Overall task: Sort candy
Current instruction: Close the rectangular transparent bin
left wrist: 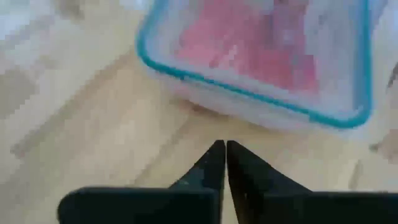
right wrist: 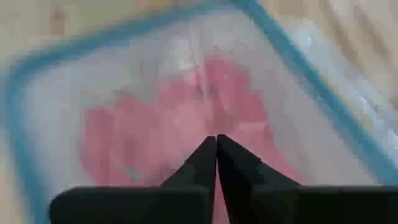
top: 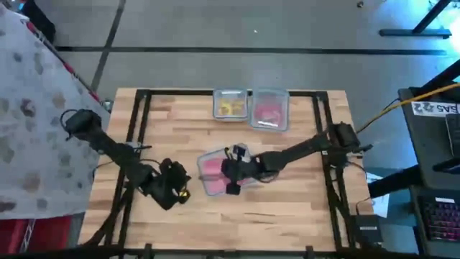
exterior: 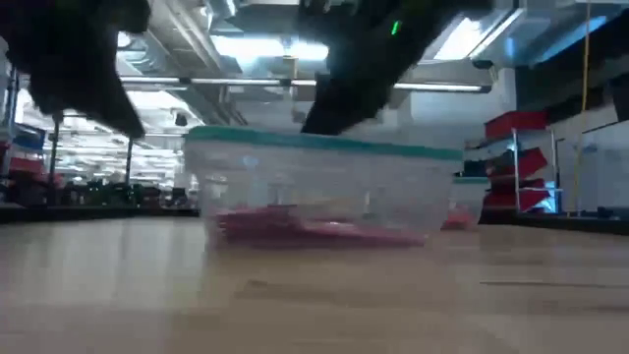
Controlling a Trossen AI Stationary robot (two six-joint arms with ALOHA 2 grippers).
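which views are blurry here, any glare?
Right wrist view: the pink candy in the teal-rimmed tub is smeared. Left wrist view: tub soft, fingers sharper. Low view: bright ceiling lights, arms dark silhouettes. High view: bright glare on the floor at the top right.

No fully legible text, label, brand or number anywhere. Only a small white tag with dark marks on the dark bench at the right edge of the high view, too blurred to make out in full. Nothing printed to be read on the clear plastic tub with the teal rim or on the pale wooden tabletop.
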